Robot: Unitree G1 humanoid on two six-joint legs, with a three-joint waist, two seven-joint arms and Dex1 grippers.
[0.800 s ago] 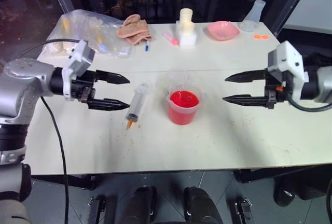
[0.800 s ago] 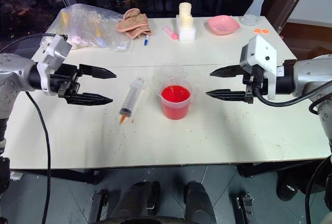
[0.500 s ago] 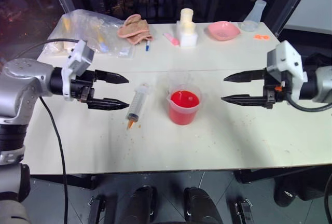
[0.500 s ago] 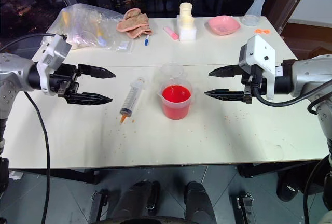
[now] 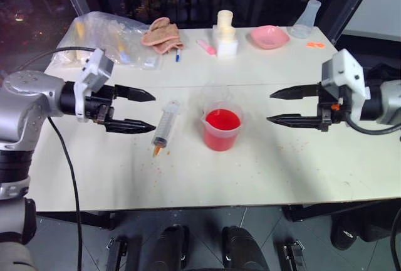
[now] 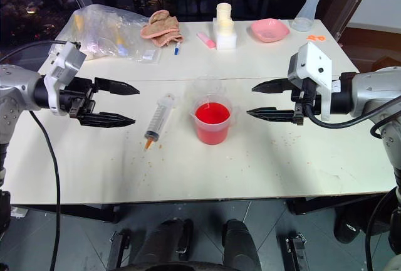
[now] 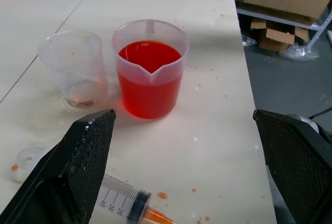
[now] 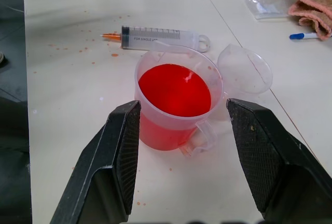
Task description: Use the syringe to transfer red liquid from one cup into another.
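The left gripper (image 5: 145,109) hangs over the tabletop (image 5: 263,170) with its two black fingers spread wide apart, holding nothing. It points toward the middle. The right gripper (image 5: 272,106) hangs on the other side, also spread and empty, pointing back at the left one. Between them stands the cup (image 5: 222,127) full of red liquid (image 5: 222,120). The syringe (image 5: 165,125) lies flat on the tabletop just beside that cup, on the left gripper's side, with its orange tip pointing toward the near edge. Small orange drops dot the tabletop by the tip. An empty clear cup (image 7: 78,66) stands close behind the full one, maybe touching it.
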